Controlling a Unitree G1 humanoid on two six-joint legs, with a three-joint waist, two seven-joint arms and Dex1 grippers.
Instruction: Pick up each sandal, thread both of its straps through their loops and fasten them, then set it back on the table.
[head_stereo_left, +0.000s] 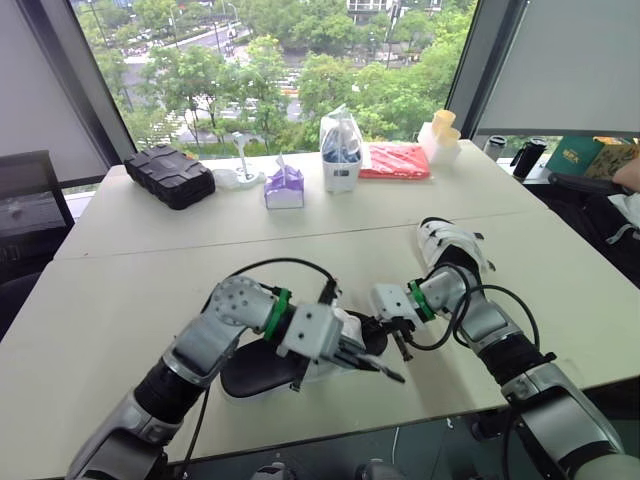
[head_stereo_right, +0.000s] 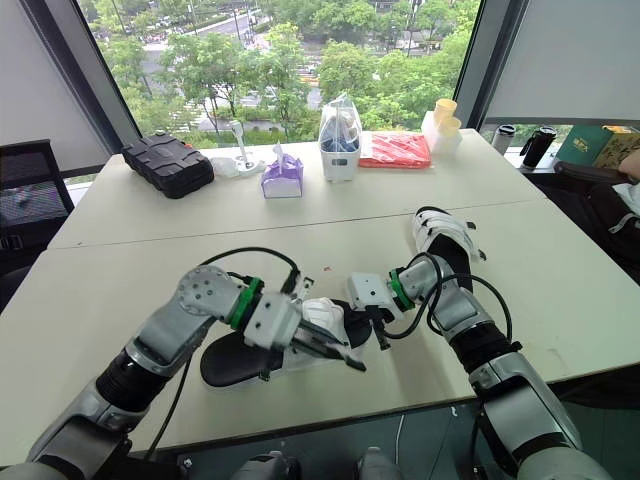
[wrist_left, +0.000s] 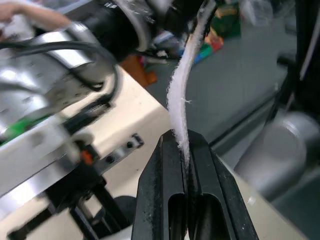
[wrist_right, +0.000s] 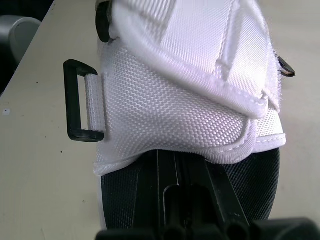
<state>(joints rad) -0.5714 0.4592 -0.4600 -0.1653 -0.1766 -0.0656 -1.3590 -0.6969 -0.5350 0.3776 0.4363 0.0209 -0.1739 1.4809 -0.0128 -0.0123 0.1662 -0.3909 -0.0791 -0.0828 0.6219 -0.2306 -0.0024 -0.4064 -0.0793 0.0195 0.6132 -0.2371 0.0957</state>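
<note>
The near sandal (head_stereo_left: 255, 372), black-soled with white webbing, is lying close to the front edge of the pale table (head_stereo_left: 150, 270), between the two arms. The left gripper (wrist_left: 186, 142) is pinching a fuzzy white strap (wrist_left: 182, 85) of that sandal, its two black fingers pressing tight together with the strap rising out from between their tips. The right gripper (wrist_right: 180, 167) is meeting the same sandal from the other side: its fingers are sitting drawn close together against the black footbed, and their tips are tucking under the hem of the white woven upper, but it is not gripping the sandal there. A black rectangular loop (wrist_right: 75, 100) is hanging off the side of that upper on a short webbing tab, and nothing is passing through it. The far sandal (head_stereo_left: 447, 243) is resting on the table just behind the right arm, well apart from the near one. Along the table's window side a black case (head_stereo_left: 168, 175), a purple tissue box (head_stereo_left: 284, 186) and a red packet (head_stereo_left: 395, 160) are sitting in a row.
</note>
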